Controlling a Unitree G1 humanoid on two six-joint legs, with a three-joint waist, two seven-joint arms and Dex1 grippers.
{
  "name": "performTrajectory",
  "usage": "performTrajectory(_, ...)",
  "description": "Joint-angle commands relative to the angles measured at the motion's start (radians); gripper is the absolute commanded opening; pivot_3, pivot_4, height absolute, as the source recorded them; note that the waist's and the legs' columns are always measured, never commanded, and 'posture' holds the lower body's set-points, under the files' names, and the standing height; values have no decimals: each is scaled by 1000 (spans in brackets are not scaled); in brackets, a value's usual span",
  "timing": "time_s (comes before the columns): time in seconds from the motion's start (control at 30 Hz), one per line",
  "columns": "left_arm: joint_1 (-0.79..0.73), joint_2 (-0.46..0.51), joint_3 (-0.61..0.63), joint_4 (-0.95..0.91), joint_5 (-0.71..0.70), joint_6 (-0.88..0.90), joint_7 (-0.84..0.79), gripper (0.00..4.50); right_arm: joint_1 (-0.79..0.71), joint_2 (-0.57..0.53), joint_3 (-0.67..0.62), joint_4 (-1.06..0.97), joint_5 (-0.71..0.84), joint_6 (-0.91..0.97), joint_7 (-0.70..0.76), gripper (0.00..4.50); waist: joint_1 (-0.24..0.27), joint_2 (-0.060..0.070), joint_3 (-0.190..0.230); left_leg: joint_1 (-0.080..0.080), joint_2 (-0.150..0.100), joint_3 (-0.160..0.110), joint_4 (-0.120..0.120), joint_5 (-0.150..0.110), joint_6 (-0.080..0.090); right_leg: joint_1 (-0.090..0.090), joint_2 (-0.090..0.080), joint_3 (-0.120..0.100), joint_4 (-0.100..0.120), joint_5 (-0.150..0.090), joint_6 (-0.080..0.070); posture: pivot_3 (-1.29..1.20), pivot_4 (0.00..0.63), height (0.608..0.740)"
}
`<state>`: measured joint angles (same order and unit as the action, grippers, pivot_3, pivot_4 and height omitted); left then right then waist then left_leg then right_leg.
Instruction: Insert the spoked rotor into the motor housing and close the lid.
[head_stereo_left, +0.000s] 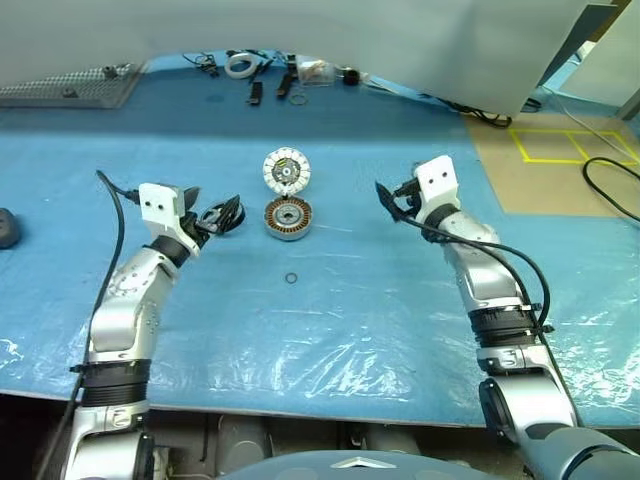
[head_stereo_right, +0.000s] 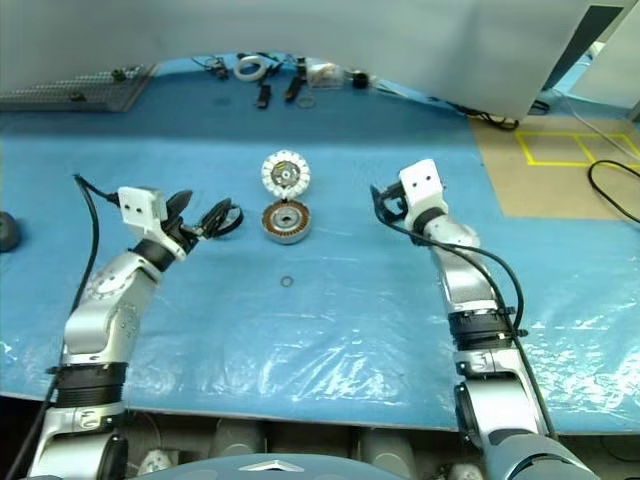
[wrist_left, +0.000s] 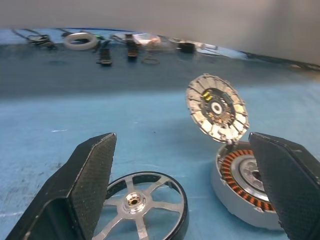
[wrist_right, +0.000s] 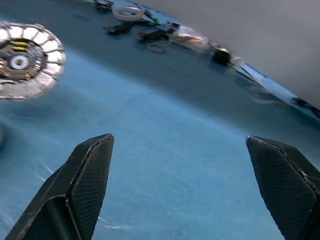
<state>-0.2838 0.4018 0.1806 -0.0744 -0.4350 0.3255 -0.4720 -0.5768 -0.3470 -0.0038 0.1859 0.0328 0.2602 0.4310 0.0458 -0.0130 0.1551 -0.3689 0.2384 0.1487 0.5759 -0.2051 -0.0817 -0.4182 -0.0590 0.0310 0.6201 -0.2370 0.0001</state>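
Both our grippers, left (head_stereo_left: 222, 216) and right (head_stereo_left: 392, 200), gape empty; wheel (wrist_left: 137, 210) beside motor (head_stereo_left: 287, 219) looks hard, thin: pinch its rim.

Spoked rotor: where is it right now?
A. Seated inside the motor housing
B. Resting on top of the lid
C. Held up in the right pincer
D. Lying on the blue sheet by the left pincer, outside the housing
D: the spoked rotor lies flat on the blue sheet between the open left pincer's fingers, apart from the motor housing.

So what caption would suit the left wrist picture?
Open left pincer over black-rimmed spoked rotor, beside copper-wound silver motor housing with segmented white lid raised.
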Motion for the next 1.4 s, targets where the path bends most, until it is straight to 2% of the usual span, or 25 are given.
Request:
performTrajectory(0.03, -5, 72, -44, -77, -56, 42, -162, 4500, -23, -41, 35, -75, 92, 37, 190, 4480, 3, 0, 0, 0, 0, 0, 0, 0, 0, 0, 0, 0, 0, 0, 0, 0, 150, 740)
performTrajectory(0.2, 2, 145, -70, -108, -117, 87, -323, 4500, 3, -113, 92, -139, 160, 57, 407, 4480, 4, 0, 0, 0, 0, 0, 0, 0, 0, 0, 0, 0, 0, 0, 0, 0, 150, 740)
performTrajectory(0.43, 38, 204, -103, -113, -118, 111, -441, 4500, 70, -175, 143, -233, 203, 100, 550, 4480, 5, 1, 0, 0, 1, 0, 0, 0, 0, 0, 0, 0, 0, 0, -1, 0, 150, 740)
performTrajectory(0.93, 72, 210, -89, -141, -109, 115, -437, 4500, 11, -204, 202, -224, 159, 72, 626, 4480, 3, 1, 0, 0, 1, 0, 0, 0, 0, 0, 0, 0, 1, 0, -1, 0, 150, 740)
performTrajectory(1.17, 93, 201, -75, -153, -104, 108, -407, 4500, -144, -181, 267, -57, 110, -30, 712, 4480, 1, 0, 0, 1, 1, 0, 1, 0, 0, 0, 0, 0, 3, 0, -1, 0, 150, 740)
performTrajectory(1.4, 153, 213, -23, -198, -102, 95, -362, 4500, -410, -12, 312, 307, 79, -119, 781, 4480, -7, 0, 0, 0, 2, 1, 2, 0, 1, -1, 0, -1, 4, -1, -3, 0, 150, 740)
